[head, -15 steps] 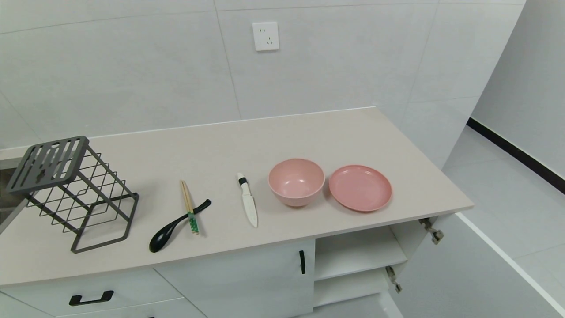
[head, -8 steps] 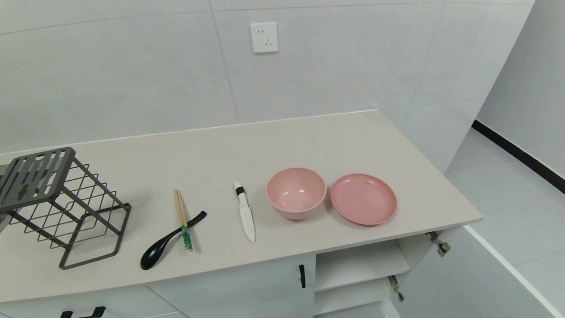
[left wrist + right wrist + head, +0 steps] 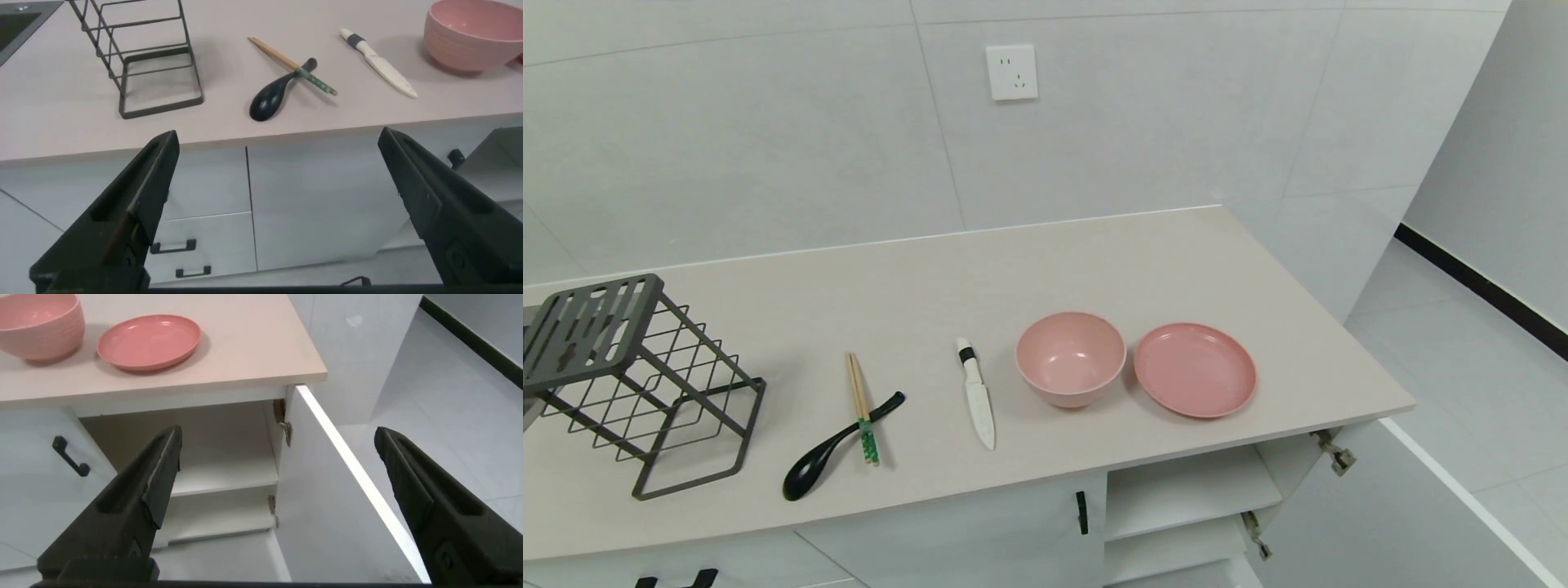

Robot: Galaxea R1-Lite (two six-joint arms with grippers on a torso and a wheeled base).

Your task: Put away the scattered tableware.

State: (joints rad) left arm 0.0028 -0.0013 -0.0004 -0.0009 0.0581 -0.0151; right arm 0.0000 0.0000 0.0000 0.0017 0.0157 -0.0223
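Observation:
On the beige countertop lie, from left to right, a black spoon crossed by wooden chopsticks, a white knife, a pink bowl and a pink plate. My left gripper is open, held low in front of the cabinet below the spoon, chopsticks and knife. The right gripper is also open, in front of the open cabinet, below the plate and bowl. Neither holds anything.
A dark wire rack stands at the counter's left end. Below the plate the cabinet shelf is exposed, its door swung wide open to the right. A closed door with a black handle sits beside it.
The head camera shifted a little, so the whole scene slid in the picture. The tableware on the counter has not moved.

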